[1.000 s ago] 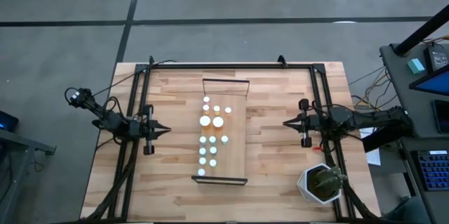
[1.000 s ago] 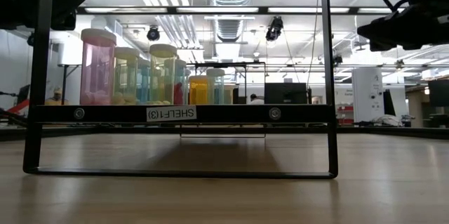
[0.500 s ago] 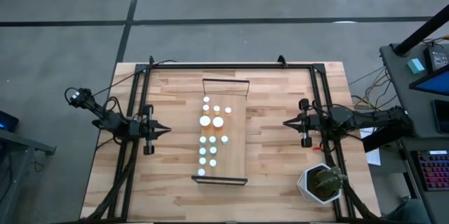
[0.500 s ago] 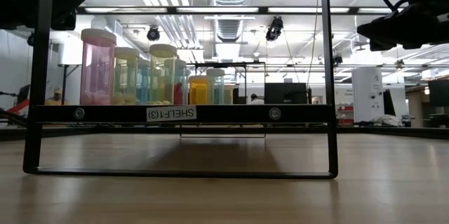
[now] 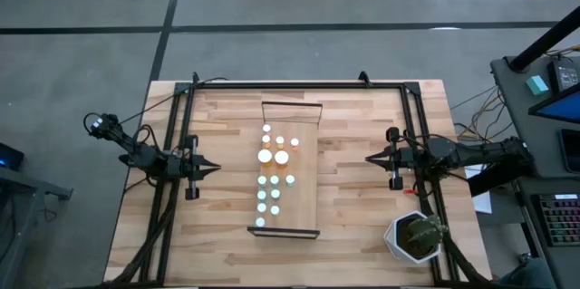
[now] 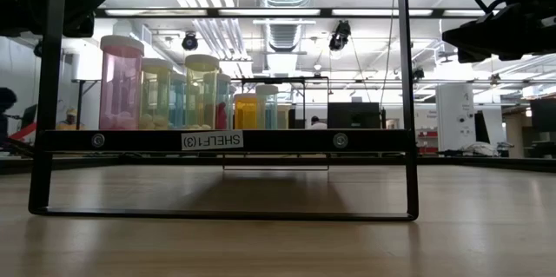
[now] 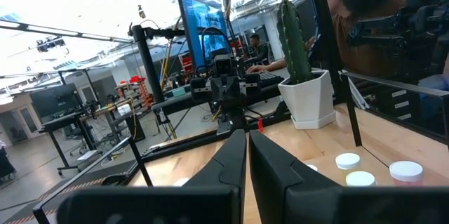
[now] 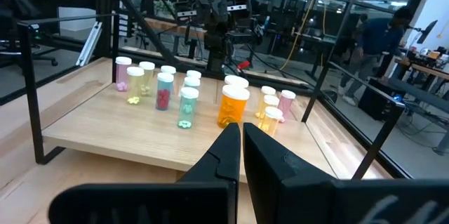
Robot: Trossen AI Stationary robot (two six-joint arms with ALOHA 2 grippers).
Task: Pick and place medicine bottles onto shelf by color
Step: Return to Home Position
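Observation:
The shelf (image 5: 304, 189), a light-wood plank on dark metal end rails (image 6: 226, 141), stands lengthwise in the table's middle. The medicine bottles (image 5: 275, 180), white-capped, stand upright on it in loose rows along its left half. The right wrist view shows an orange one (image 8: 233, 106) among pink, yellow and greenish ones (image 8: 186, 108). In the low view a pink bottle (image 6: 121, 82) is nearest. My left gripper (image 5: 215, 168) hangs shut left of the shelf, pointing at it. My right gripper (image 5: 369, 158) hangs shut to the shelf's right. Both are clear of the shelf and hold nothing.
A potted cactus (image 5: 415, 237) in a white pot stands at the table's near right corner. A dark metal frame (image 5: 299, 84) runs around the tabletop. Bare wood lies between each gripper and the shelf. A desk with screens (image 5: 557, 99) stands right of the table.

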